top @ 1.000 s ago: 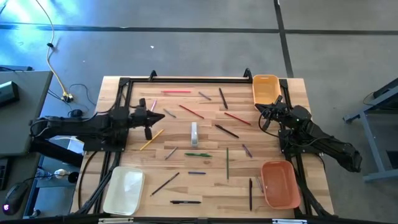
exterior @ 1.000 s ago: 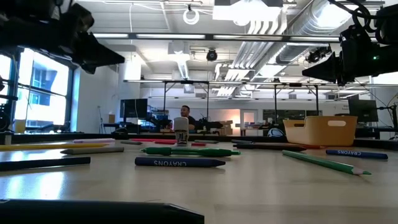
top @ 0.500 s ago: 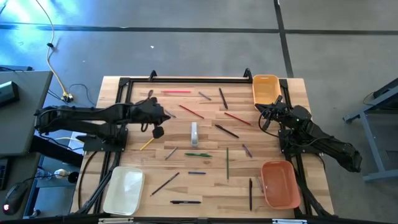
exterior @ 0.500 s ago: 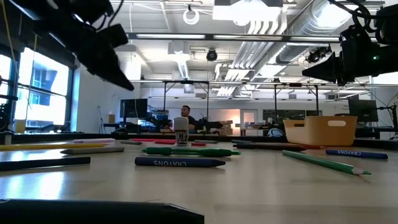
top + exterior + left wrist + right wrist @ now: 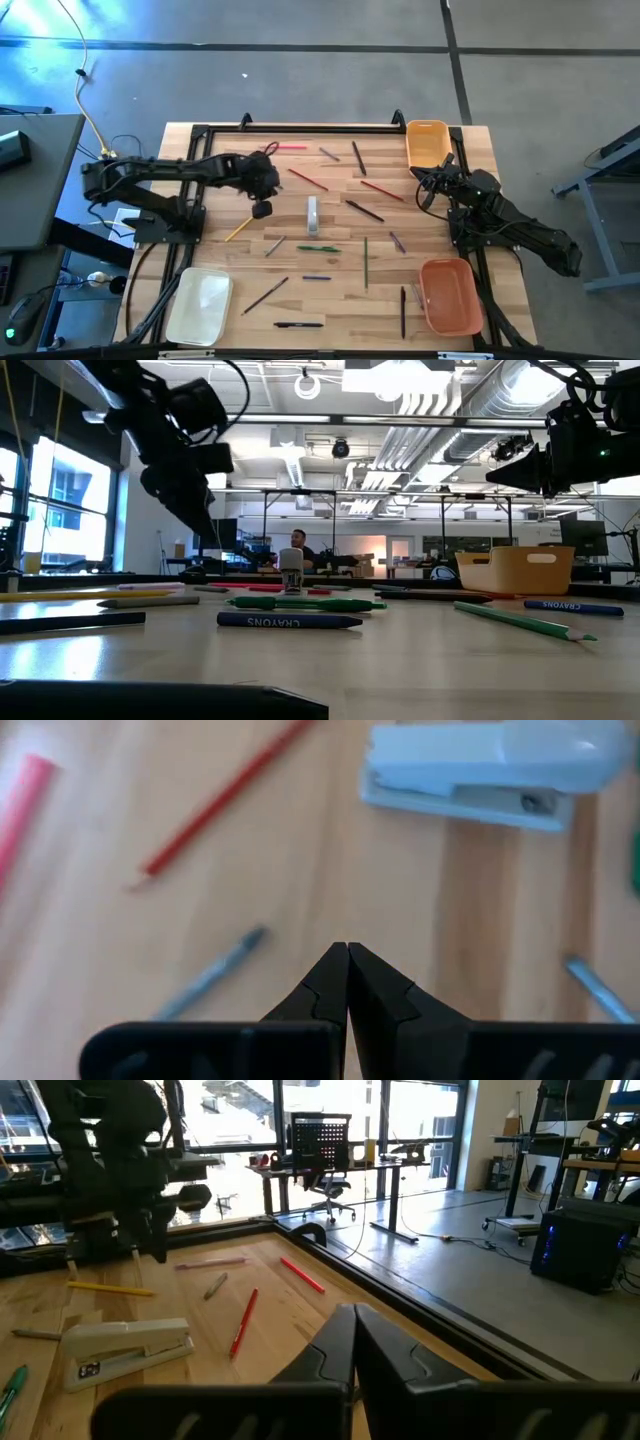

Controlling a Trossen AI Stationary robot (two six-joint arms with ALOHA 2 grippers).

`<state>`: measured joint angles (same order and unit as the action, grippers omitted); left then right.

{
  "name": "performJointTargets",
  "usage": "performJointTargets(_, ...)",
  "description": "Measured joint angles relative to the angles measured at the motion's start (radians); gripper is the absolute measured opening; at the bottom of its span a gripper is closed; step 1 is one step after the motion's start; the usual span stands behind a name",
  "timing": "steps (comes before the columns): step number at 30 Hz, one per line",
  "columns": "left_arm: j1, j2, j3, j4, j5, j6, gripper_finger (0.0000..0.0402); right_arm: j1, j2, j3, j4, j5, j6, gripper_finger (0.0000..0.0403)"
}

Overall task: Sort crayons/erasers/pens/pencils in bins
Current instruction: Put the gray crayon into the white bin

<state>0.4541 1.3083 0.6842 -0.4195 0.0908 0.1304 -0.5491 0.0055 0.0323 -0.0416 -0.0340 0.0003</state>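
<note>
Pencils and pens lie scattered flat on the wooden table: a red pencil (image 5: 308, 179), a yellow pencil (image 5: 243, 223), a green pencil (image 5: 365, 262), dark pens (image 5: 365, 210) (image 5: 298, 324). My left gripper (image 5: 268, 182) (image 5: 347, 949) is shut and points down above the table, over a grey stick (image 5: 210, 975) beside the red pencil (image 5: 220, 800). It touches nothing. My right gripper (image 5: 425, 182) (image 5: 352, 1312) waits shut, held high beside the small yellow-orange bin (image 5: 427, 142). The orange bin (image 5: 449, 295) sits near right, the cream bin (image 5: 200, 305) near left.
A white stapler (image 5: 312, 213) (image 5: 480, 770) stands mid-table, just right of my left gripper. A pink stick (image 5: 283, 147) lies toward the far edge. Crayons (image 5: 290, 621) and a green pen (image 5: 318, 248) lie in the middle. A black frame (image 5: 300, 127) borders the table.
My left gripper has swung toward the table's right and far side and tipped from level to pointing down, coming lower over the grey stick and red pencil. It has stayed shut. Nothing on the table has moved.
</note>
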Motion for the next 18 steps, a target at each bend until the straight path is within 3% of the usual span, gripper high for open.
performJointTargets(8,-0.157,0.091,0.047,-0.143,0.029,-0.239,0.0,0.0,0.0,0.0,0.0,0.0,0.0,0.0)
performJointTargets(18,-0.433,0.094,0.047,-0.066,-0.054,-0.73,0.0017,0.0,0.0,0.0,0.0,0.0,0.0,0.0)
